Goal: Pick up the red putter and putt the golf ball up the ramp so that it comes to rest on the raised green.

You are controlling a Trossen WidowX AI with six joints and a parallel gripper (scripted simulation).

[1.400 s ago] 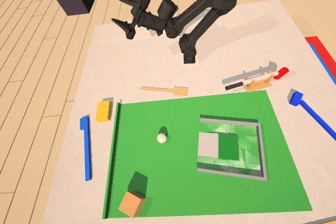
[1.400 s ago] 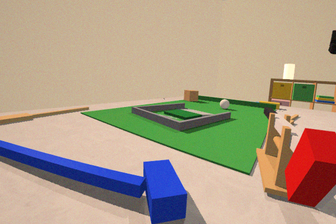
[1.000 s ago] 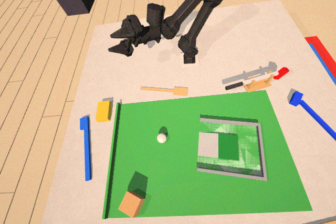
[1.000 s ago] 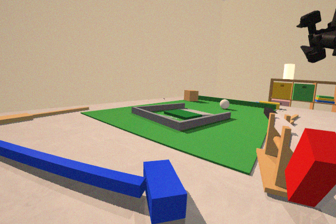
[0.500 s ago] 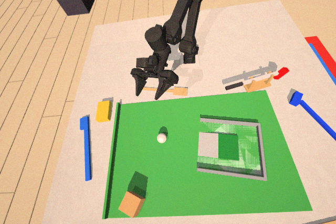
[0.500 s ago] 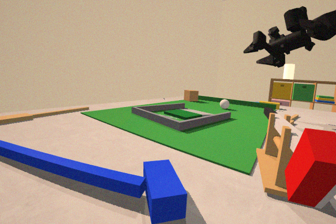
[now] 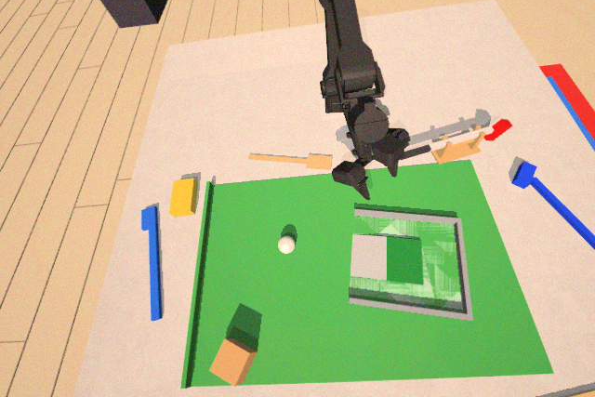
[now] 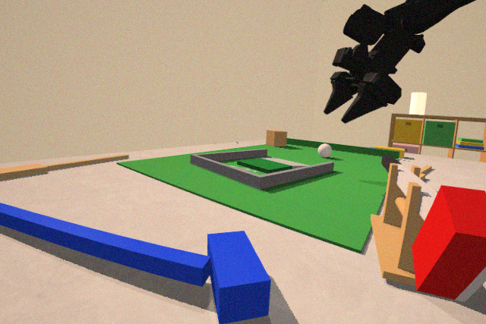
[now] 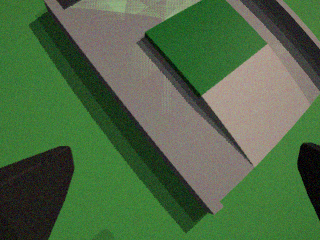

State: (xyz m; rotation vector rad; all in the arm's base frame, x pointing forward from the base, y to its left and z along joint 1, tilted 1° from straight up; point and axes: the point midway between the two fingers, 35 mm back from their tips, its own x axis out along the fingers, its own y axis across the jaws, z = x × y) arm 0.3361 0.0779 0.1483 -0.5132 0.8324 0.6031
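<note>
and here's the gripper (image 7: 376, 181) hanging over the upper edge of the green mat (image 7: 312, 315) in the top view, its two dark fingers spread wide with nothing between them, well above the surface as the exterior view makes plain. the wrist view looks straight down at the grey-walled raised green (image 9: 200, 80), fingertips at the lower left and right edges of the frame, and no putter in sight there at all. so where's the club? over to the right of the gripper in the top view, the red putter (image 7: 497, 129) rests on a tan stand (image 7: 456, 150) just off the mat's upper right corner, red head at the far right end, dark handle end pointing left toward the arm. its long axis runs roughly left to right across the frame, tilted slightly up toward the head. that's the line that matters: the gripper looks to need to travel right and a touch up in the frame, then come down across the shaft, not along it. the golf ball (image 7: 286, 244) sits out on the mat, left of centre, well apart from the raised green on its right. putter not yet touched; the pickup is all to come.
</note>
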